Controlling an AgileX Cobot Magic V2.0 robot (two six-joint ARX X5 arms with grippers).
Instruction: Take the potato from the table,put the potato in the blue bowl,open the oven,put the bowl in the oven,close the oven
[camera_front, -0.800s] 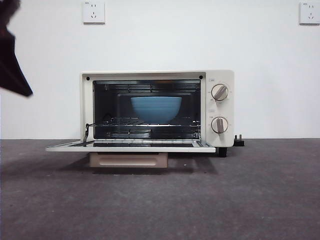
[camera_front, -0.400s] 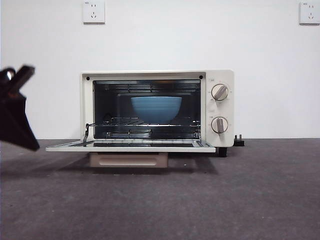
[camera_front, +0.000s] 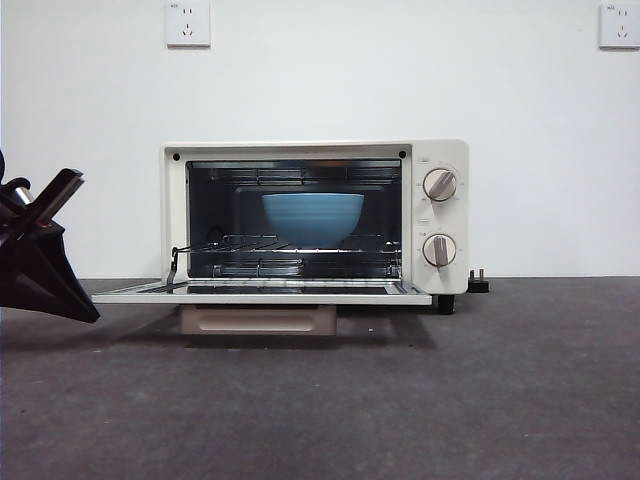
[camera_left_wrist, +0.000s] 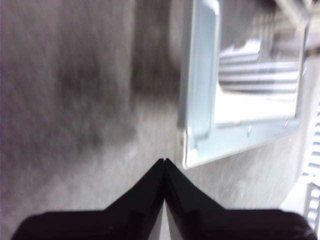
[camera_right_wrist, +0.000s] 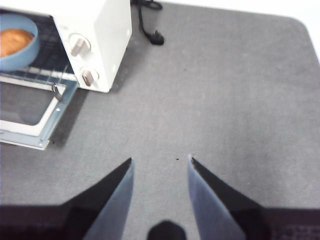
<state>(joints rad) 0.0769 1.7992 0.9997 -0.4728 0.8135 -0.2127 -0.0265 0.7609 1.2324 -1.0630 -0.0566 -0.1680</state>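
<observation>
The cream-white oven (camera_front: 435, 215) stands open, its door (camera_front: 260, 295) lying flat over the table (camera_front: 480, 400). On the rack inside sits the blue bowl (camera_front: 312, 218). The right wrist view shows the bowl (camera_right_wrist: 30, 50) with the orange-brown potato (camera_right_wrist: 15, 41) in it. My left gripper (camera_front: 88, 312) comes in low from the left, shut and empty. Its tip (camera_left_wrist: 164, 162) is just off the near left corner of the door (camera_left_wrist: 200, 100), apart from it. My right gripper (camera_right_wrist: 160, 162) hangs open over bare table, to the right of the oven (camera_right_wrist: 107, 35).
The door's beige bar handle (camera_front: 258, 320) hangs below its front edge. A black plug (camera_front: 478, 283) and its cord (camera_right_wrist: 150, 30) lie behind the oven's right side. Two wall sockets (camera_front: 188, 23) (camera_front: 618, 24) are on the white wall.
My left gripper has come down and to the right, from high at the left edge to the door's left corner. The oven, door and bowl have not moved.
</observation>
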